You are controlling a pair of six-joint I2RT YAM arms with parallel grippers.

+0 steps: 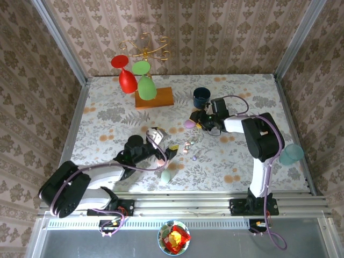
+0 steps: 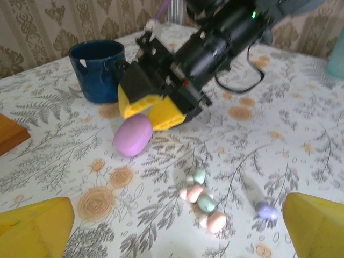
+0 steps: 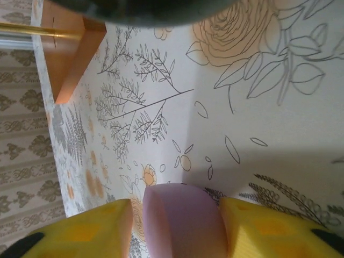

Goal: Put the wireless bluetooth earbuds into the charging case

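Several tiny pastel earbuds (image 2: 201, 201) lie clustered on the floral tablecloth, green and peach ones touching. A purple earbud (image 2: 266, 210) lies apart to their right. The cluster of earbuds (image 1: 187, 146) is in the middle of the table. My left gripper (image 2: 177, 236) is open wide and well above the table in front of them, with nothing between its fingers (image 2: 37, 228). A closed purple oval case (image 3: 180, 220) rests on the cloth between the yellow fingers of my right gripper (image 3: 177, 228). That gripper is open, with a slim gap beside one finger (image 3: 91, 231). The same case (image 2: 133, 134) lies under my right gripper (image 2: 153, 110).
A dark blue mug (image 1: 202, 97) stands just behind the right gripper. An orange wooden base (image 1: 154, 98) carries a gold rack with red and green glasses at the back. A mint oval case (image 1: 167, 175) lies by the left arm. A teal cup (image 1: 292, 154) is at the right edge.
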